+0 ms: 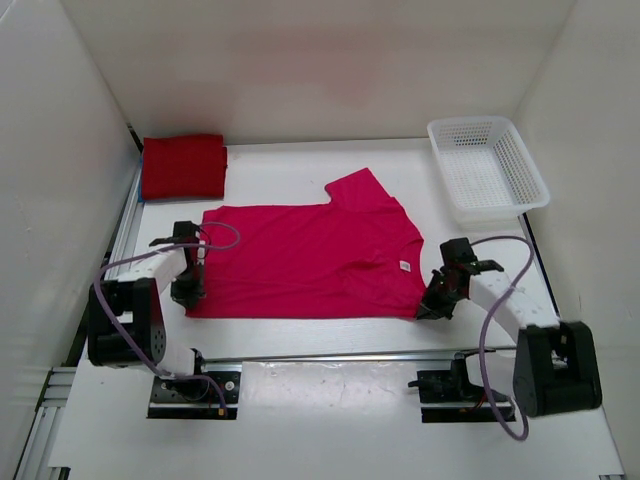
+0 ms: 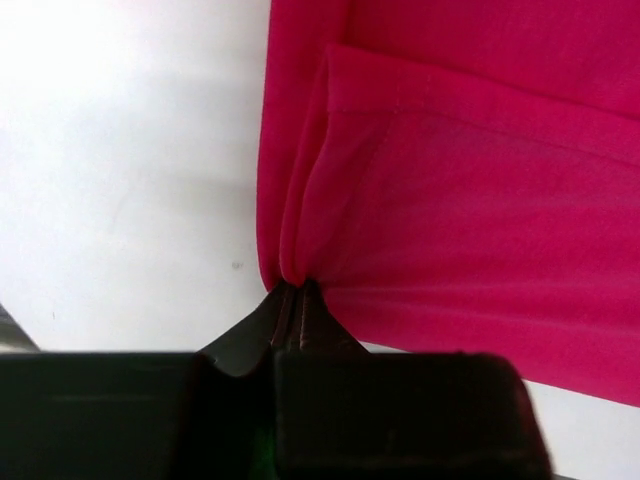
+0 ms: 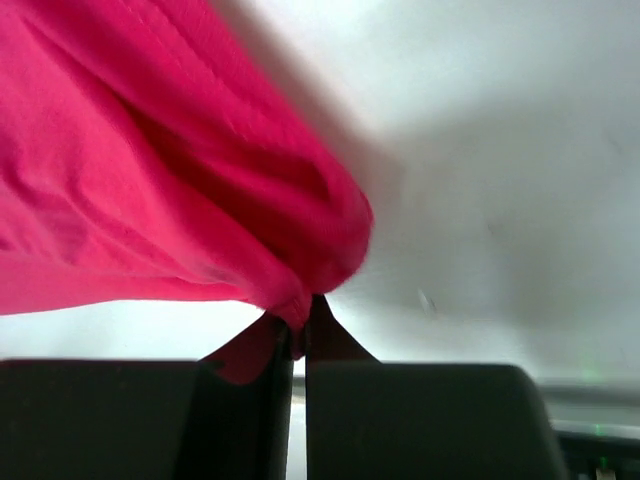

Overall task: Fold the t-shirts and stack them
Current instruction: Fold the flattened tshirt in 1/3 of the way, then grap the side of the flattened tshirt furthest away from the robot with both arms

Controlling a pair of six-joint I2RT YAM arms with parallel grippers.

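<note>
At near edge of pink shirt (image 1: pixel 310 262) on tabletop (image 1: pixel 300 175): left jaws clamped on left corner, right jaws clamped on right corner; stay low, keep edge taut, then release.

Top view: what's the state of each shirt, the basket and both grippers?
pink shirt: laid flat on the table, both near corners pinched
red shirt: folded, far left corner
basket: upright, far right, apart from the shirts
left gripper: shut on the pink shirt's near left corner
right gripper: shut on its near right corner
</note>
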